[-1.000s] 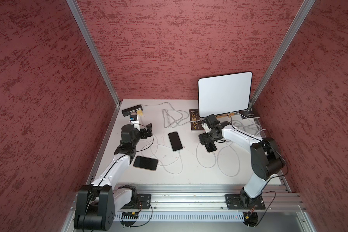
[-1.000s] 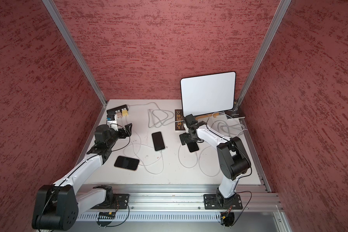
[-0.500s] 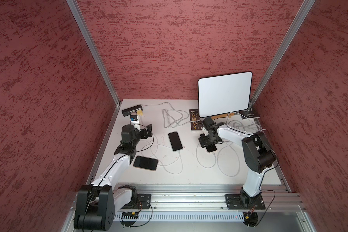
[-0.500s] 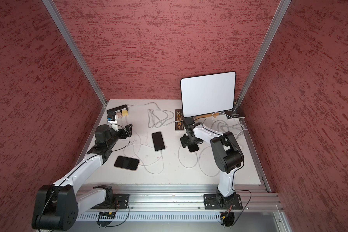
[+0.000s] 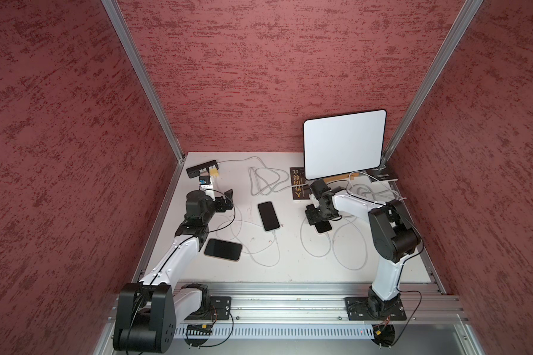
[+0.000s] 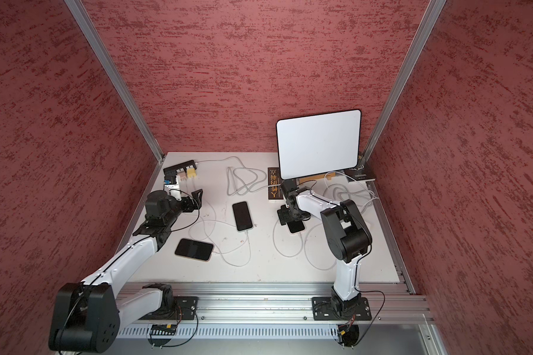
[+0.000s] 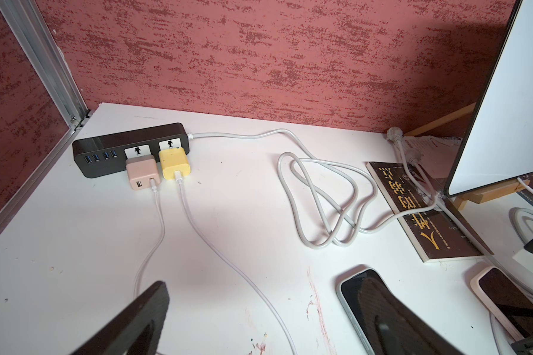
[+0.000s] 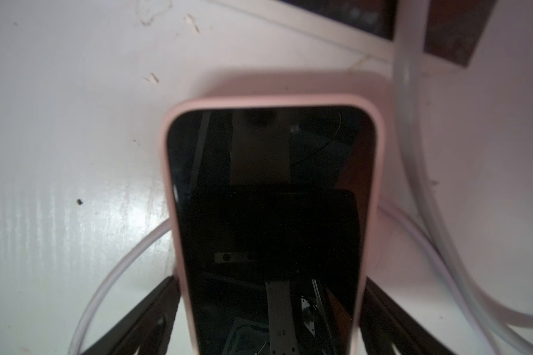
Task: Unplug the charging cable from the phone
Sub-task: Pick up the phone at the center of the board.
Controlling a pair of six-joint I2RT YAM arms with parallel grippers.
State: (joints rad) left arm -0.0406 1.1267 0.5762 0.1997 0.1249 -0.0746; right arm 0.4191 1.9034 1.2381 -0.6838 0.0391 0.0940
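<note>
on the white table [image 5: 305,273], under the right gripper [image 8: 270,281]: a pink-cased phone [image 8: 268,199].
its long axis runs front to back, cable end toward the table's front edge, mostly hidden from above; charging cable [image 8: 105,278] loops out either side. right fingers [image 8: 154,316] flank the case, grip unclear; left gripper [image 7: 265,285] spread wide.
</note>
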